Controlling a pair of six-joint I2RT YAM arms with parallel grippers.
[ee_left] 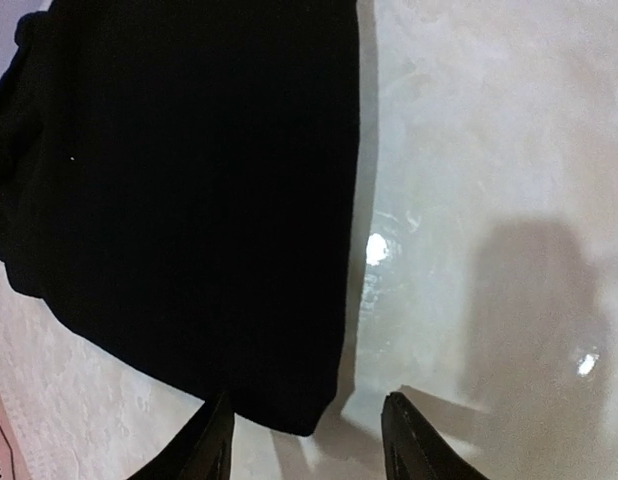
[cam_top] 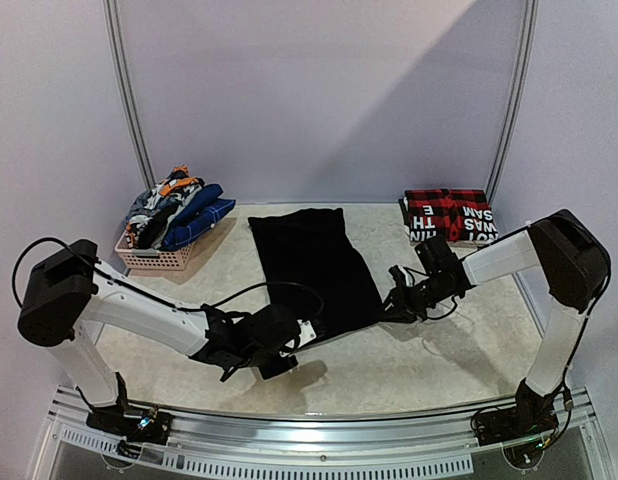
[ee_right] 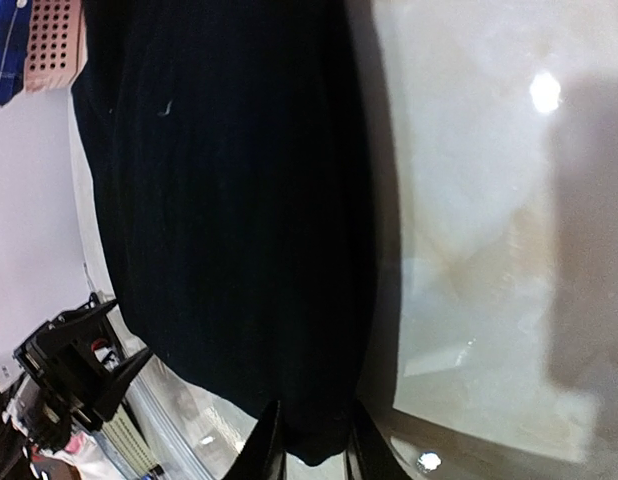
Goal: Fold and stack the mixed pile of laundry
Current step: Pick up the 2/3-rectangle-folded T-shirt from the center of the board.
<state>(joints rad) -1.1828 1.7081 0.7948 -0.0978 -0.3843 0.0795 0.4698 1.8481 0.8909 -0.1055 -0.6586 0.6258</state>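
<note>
Two corners of the black trousers (cam_top: 314, 265) are met: right pincer (ee_right: 314, 410) nips one, left pincer (ee_left: 309, 400) gapes wide around the other.

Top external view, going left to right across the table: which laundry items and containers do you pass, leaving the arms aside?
Pale lattice basket heaped with mixed clothes → black garment spread flat → folded red-and-black plaid garment with white lettering.
</note>
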